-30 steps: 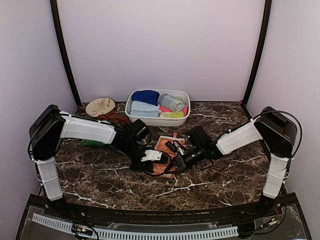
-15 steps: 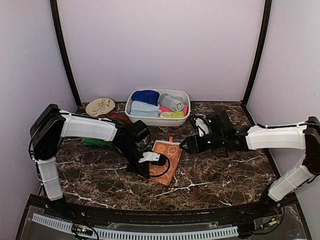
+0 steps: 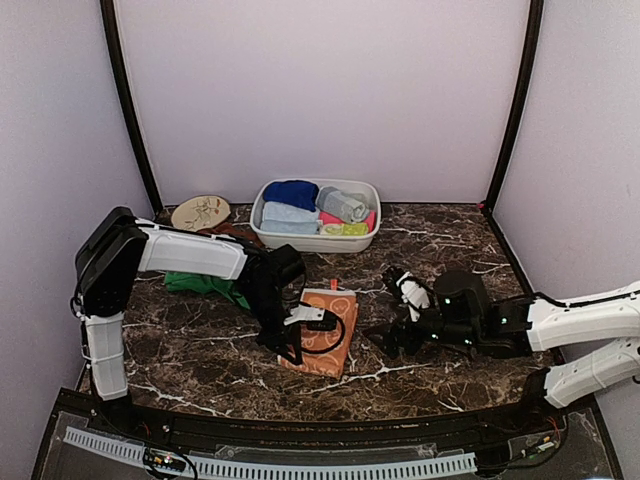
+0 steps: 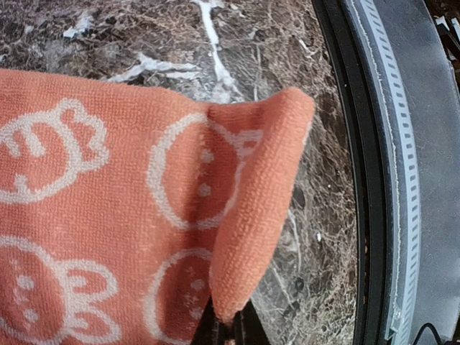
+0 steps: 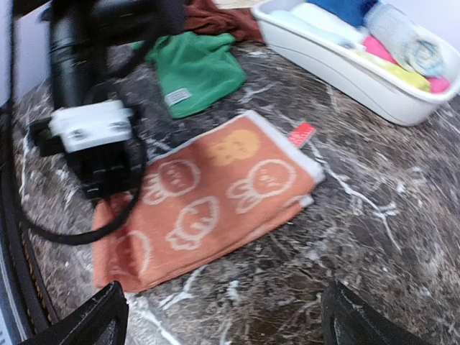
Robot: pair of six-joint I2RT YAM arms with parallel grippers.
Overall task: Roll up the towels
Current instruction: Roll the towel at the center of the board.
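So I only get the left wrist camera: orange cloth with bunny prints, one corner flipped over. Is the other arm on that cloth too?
Observer: No. The right gripper stands open and empty, off the orange towel, over bare table on its right side.
Operator: Are any other cloths lying about?
Observer: A green towel lies bunched on the table, toward the back left of the orange one.
Operator: And where do finished ones go?
Observer: That I can't tell, but a white basin at the back holds several rolled cloths.
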